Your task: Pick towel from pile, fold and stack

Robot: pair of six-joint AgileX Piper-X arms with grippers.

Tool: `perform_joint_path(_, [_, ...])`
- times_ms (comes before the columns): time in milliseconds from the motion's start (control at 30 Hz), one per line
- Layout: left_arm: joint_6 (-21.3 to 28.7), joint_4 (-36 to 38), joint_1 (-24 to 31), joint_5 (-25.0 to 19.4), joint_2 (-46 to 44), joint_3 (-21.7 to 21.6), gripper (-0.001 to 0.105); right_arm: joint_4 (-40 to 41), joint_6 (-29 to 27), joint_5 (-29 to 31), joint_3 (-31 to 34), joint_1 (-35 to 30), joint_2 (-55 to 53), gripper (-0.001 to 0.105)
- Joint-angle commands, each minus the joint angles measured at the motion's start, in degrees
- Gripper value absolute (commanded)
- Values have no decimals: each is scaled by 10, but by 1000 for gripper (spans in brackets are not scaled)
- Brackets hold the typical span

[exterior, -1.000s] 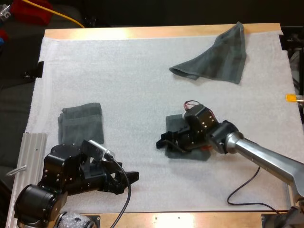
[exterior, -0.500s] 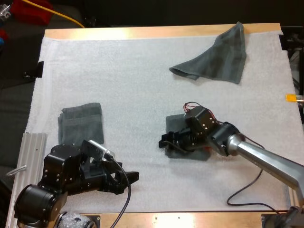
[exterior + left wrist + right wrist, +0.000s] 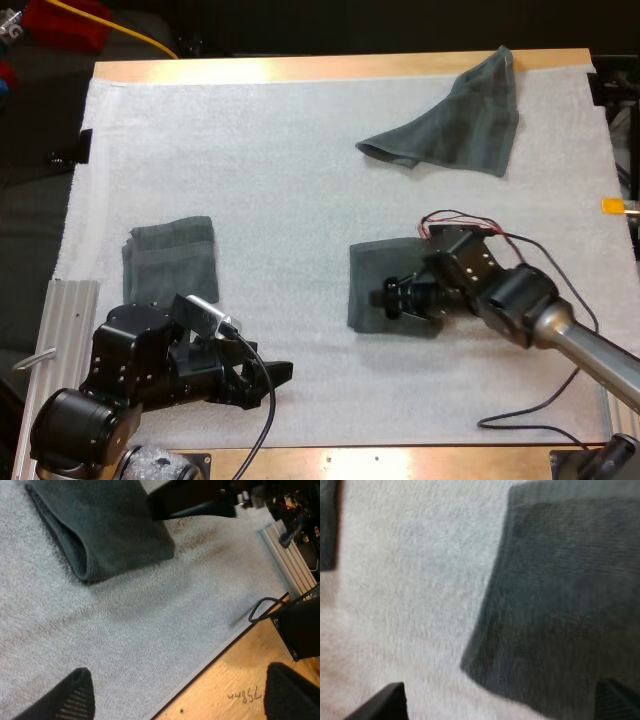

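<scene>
Right end effector (image 3: pixel 386 298) over centre folded towel (image 3: pixel 368 268), middle-right of high frame; fingers spread wide, holding nothing. Left end effector (image 3: pixel 278 373) at lower left, above white mat (image 3: pixel 260 170) near front edge of tabletop (image 3: pixel 330 462); fingers apart, empty. Second folded towel (image 3: pixel 170 262) at left, flat on mat. Crumpled towel (image 3: pixel 455 120) at upper right, corner reaching mat's far edge.

One short line of dark handwriting (image 3: pixel 245 696) stands on the bare wood of the worktop (image 3: pixel 215 700), just beside the edge of the white mat (image 3: pixel 150 630). It is upside down in the left wrist view and reads "758mm". No other writing is legible.
</scene>
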Motion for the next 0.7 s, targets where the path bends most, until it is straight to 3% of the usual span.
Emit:
perform_joint_path(0, [0,2,-1,4,-3,-4,69,26,-20,14,-1,1,-18,74])
perform_joint_path(433, [0,-1,-1,3,-3,-4,70,127,-47,30,-1,1,-158,74])
perform_joint_path(667, [-10,-39,-1,1,0,-4,70,139,-47,30,-1,1,-209,74])
